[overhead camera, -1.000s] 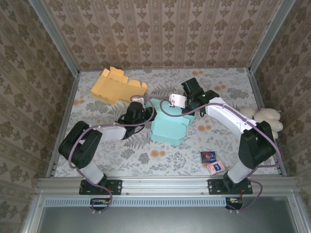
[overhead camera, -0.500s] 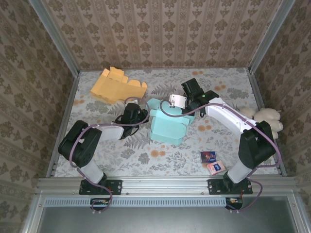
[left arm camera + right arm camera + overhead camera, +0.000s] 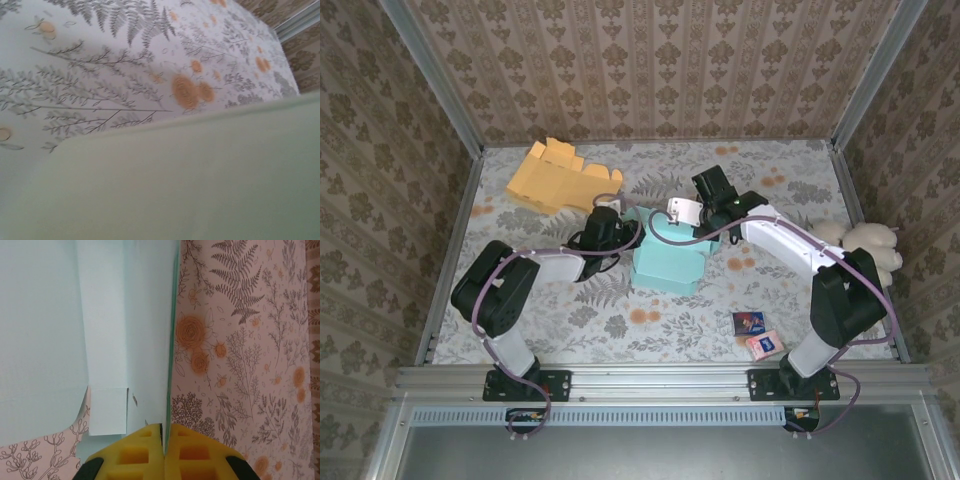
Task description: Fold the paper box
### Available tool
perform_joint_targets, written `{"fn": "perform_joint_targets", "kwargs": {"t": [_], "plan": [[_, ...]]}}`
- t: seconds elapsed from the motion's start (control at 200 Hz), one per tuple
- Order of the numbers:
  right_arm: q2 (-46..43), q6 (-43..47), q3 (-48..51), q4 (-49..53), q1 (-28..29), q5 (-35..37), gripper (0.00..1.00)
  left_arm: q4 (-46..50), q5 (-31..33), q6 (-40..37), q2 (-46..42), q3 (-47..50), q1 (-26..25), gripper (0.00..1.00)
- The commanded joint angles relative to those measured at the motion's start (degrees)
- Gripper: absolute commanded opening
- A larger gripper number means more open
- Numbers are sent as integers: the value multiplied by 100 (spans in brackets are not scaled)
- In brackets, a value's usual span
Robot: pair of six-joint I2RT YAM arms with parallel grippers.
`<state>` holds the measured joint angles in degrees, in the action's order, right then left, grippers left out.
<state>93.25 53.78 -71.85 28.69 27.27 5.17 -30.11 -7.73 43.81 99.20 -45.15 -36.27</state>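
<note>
While pinching a paper box [image 3: 50, 315] wall in the right claw [image 3: 163, 432], holds steady.
Returns left claw [image 3: 615, 232] to the wall just ahead of it; cannot tell whether open; next fold likely starting.

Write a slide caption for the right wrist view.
The right end effector pinches a thin panel edge of the pale teal paper box, with the floral tablecloth behind.

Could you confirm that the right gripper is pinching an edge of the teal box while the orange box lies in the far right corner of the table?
Not quite: the orange box lies in the far left corner, as the top view shows. The right gripper is indeed pinching an edge of the teal box.
</note>
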Motion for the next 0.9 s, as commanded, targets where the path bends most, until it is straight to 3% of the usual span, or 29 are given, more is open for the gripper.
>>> {"fn": "perform_joint_targets", "kwargs": {"t": [0.0,0.18,0.365,0.59,0.715,0.895], "plan": [[0,9,192,-278,68,-23,0,-282,-202,66,221,-88,-3,14],[-108,303,574,-1013,74,379,0,-633,-163,-68,19,442,122,14],[-266,1069,1112,-2143,115,676,0,-354,-172,-720,-1073,1053,106,16],[-239,1915,1594,-3509,246,779,0,253,933,-1349,-2441,1815,35,19],[-81,2646,2092,-4816,392,826,0,317,1213,-1463,-2438,1926,255,20],[252,2871,2343,-5874,455,969,0,-479,807,-1595,-1883,2091,564,19]]}}
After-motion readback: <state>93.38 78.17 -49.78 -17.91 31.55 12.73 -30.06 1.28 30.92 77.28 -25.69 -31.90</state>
